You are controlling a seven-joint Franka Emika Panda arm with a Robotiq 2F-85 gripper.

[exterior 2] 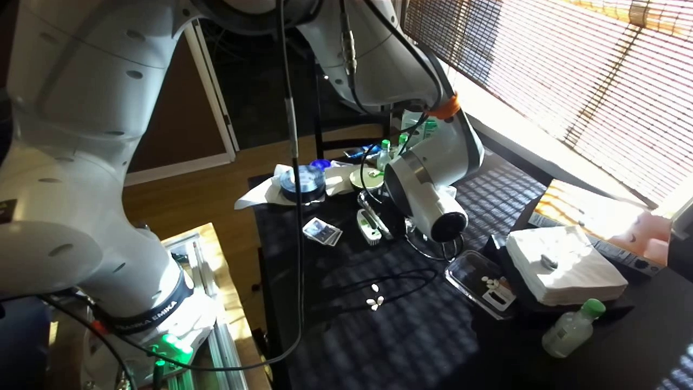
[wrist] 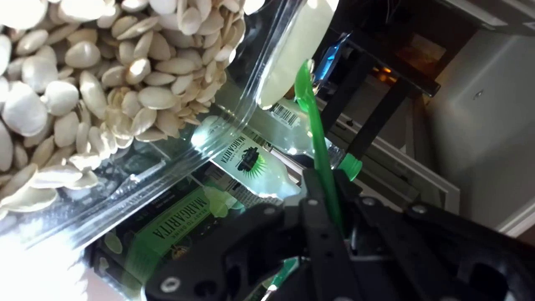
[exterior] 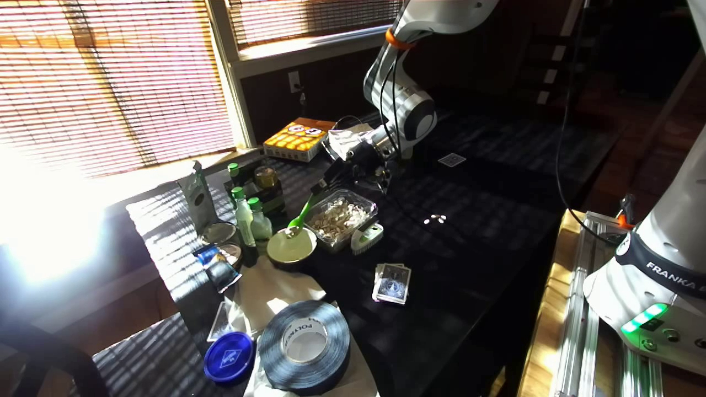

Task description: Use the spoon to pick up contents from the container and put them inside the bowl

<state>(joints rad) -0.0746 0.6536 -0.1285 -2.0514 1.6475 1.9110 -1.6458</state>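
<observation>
My gripper is shut on the green spoon. In the wrist view the jaws hold the handle of the spoon, which points away from them. The spoon head is over the pale yellow-green bowl, tilted down. Pale bits show at the spoon head; whether they lie on it or in the bowl is unclear. The clear container holds many pale seeds and stands beside the bowl. Its rim and the bowl show in the wrist view. In an exterior view the arm largely hides the container; the bowl shows.
A white-green brush lies against the container. Bottles with green caps stand beyond the bowl. A tape roll, a blue lid and cards lie nearer. Loose seeds, a clear tray and napkins also show.
</observation>
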